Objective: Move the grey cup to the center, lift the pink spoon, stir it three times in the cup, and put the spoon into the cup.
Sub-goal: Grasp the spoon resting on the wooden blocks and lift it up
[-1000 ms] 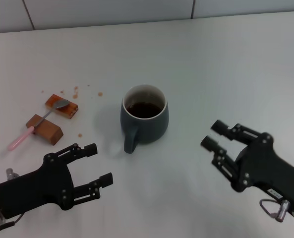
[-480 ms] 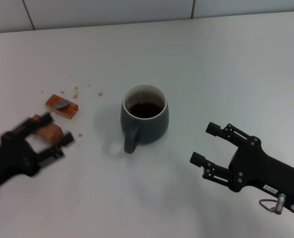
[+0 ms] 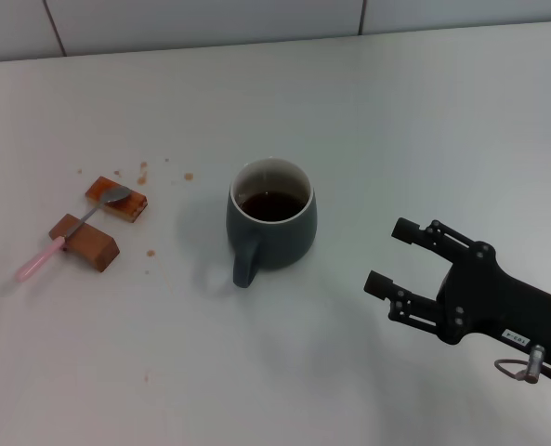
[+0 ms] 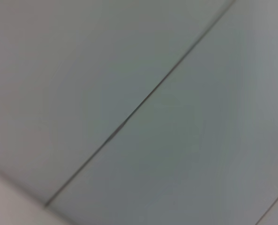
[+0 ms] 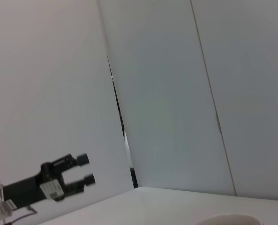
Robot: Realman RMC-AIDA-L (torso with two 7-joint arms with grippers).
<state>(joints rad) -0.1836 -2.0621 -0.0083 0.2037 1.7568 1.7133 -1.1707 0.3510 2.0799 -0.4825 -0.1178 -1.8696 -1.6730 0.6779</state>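
Now the pink spoon (image 3: 63,234) lies at frame left, while the spread right gripper (image 3: 393,255) (lower right) sits nearer the grey cup (image 3: 270,225).

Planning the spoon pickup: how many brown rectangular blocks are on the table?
2. One brown rectangular block sits under the pink-handled spoon's handle; the other, orange-brown, lies just beyond it under the spoon's metal bowl. Both are to the left of the dark grey mug. None looks hidden.
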